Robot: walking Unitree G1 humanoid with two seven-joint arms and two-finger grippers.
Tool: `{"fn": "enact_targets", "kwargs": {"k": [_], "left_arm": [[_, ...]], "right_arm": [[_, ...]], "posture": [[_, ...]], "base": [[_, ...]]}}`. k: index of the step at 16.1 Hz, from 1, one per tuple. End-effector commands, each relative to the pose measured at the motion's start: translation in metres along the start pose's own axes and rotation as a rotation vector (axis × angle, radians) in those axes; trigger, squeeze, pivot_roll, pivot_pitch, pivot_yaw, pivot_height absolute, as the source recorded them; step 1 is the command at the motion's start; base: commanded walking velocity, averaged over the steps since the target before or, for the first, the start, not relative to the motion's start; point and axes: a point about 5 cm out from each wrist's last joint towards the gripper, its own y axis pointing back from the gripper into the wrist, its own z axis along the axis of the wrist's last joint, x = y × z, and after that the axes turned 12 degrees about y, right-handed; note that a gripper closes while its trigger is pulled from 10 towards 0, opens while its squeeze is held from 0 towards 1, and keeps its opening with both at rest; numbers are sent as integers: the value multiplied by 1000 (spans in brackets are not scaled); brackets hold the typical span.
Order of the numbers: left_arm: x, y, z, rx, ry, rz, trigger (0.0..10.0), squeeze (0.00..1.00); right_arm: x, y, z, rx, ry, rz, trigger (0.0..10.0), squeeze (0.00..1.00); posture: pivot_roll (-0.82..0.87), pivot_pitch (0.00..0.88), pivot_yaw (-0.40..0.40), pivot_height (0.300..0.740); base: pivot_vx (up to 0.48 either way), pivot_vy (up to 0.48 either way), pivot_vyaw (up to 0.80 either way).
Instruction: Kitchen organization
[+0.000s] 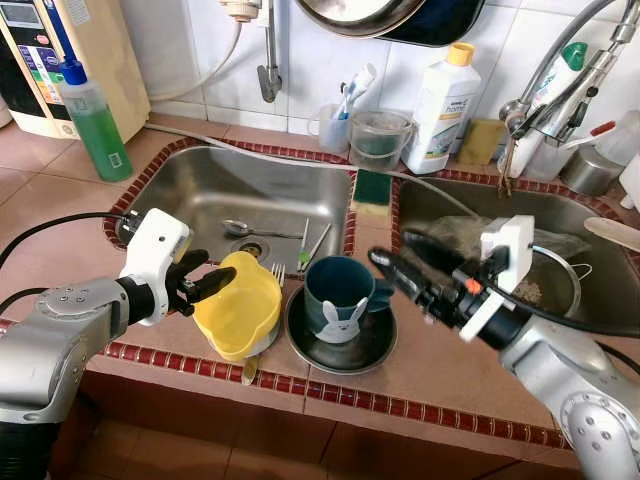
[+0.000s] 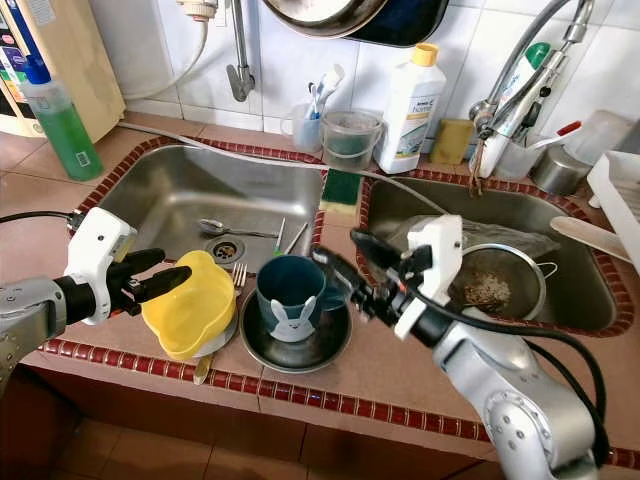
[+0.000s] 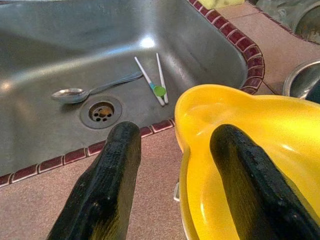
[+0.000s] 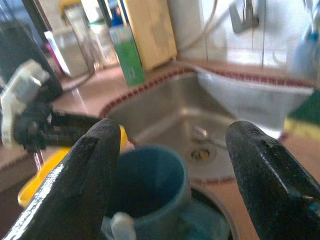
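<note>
A yellow bowl (image 1: 240, 305) sits tilted on the tiled counter edge in front of the left sink. My left gripper (image 1: 207, 279) is open and straddles its rim: in the left wrist view one finger (image 3: 235, 165) is inside the bowl (image 3: 260, 130) and the other is outside. Just to the right, a teal cup with a bunny (image 1: 338, 297) stands in a dark bowl (image 1: 340, 350). My right gripper (image 1: 402, 257) hovers open just right of the cup, its fingers pointing at it. In the right wrist view the cup (image 4: 145, 185) lies below the spread fingers.
The left sink (image 1: 190, 190) holds a spoon (image 1: 240, 228) and two white sticks (image 1: 310, 245); a fork (image 1: 277, 271) lies by the yellow bowl. A strainer (image 1: 550, 285) is in the right sink. Green bottle (image 1: 95, 120), white bottle (image 1: 440, 110), sponge (image 1: 372, 190) and faucet (image 1: 560, 90) stand behind.
</note>
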Motion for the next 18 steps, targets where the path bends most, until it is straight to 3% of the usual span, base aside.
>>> {"fn": "enact_targets", "kwargs": {"k": [1,4,7,15,16,18], "left_arm": [[-1,-1,1,9,-5,2,10000,0],[1,0,1,2,5,8,10000,0],[0,2,-8,68,-4,6,10000,0],[-7,-10,-1,90,40,-28,10000,0],[-7,-10,-1,97,44,-24,510,0],[-6,-11,-2,108,43,-15,0,0]], "right_arm": [[6,2,1,20,26,44,10000,0],[14,8,-4,54,15,112,10000,0],[23,12,-6,77,8,191,10000,0],[28,14,-6,87,6,239,10000,0],[29,15,-6,86,6,239,10000,0],[29,16,-5,88,6,235,10000,0]], "posture": [[-55,61,-39,732],[-57,65,-43,732],[-57,67,-46,732],[-62,69,-44,732],[-67,69,-40,732],[-68,69,-40,732]], "base": [[0,0,0],[0,0,0],[0,0,0],[0,0,0],[0,0,0],[0,0,0]]}}
